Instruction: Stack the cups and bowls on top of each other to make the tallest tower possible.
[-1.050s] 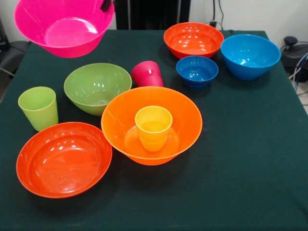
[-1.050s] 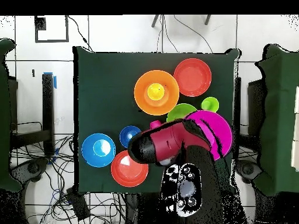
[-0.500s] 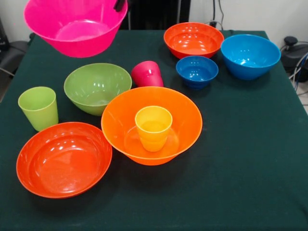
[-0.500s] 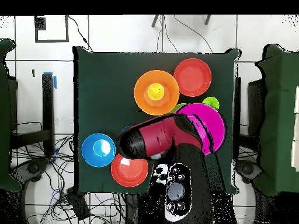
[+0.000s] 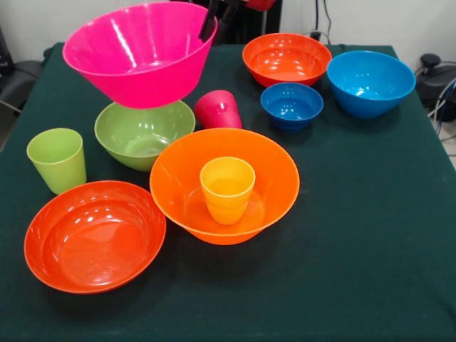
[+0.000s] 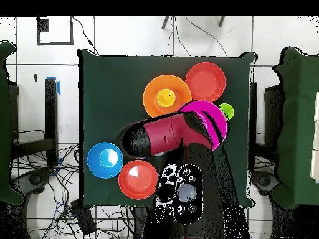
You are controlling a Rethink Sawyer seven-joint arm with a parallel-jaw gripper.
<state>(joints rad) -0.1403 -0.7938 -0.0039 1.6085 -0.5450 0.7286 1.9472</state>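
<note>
I see the tool point(image 5: 211, 20) clamped on the right rim of the big pink bowl point(image 5: 135, 53), holding it tilted in the air above the green bowl point(image 5: 142, 135). On the table point(image 5: 356, 235), the yellow-orange cup point(image 5: 226, 189) stands upright inside the big orange bowl point(image 5: 278, 182). The lime green cup point(image 5: 57, 159) stands apart beside a shallow red-orange bowl point(image 5: 92, 239).
</note>
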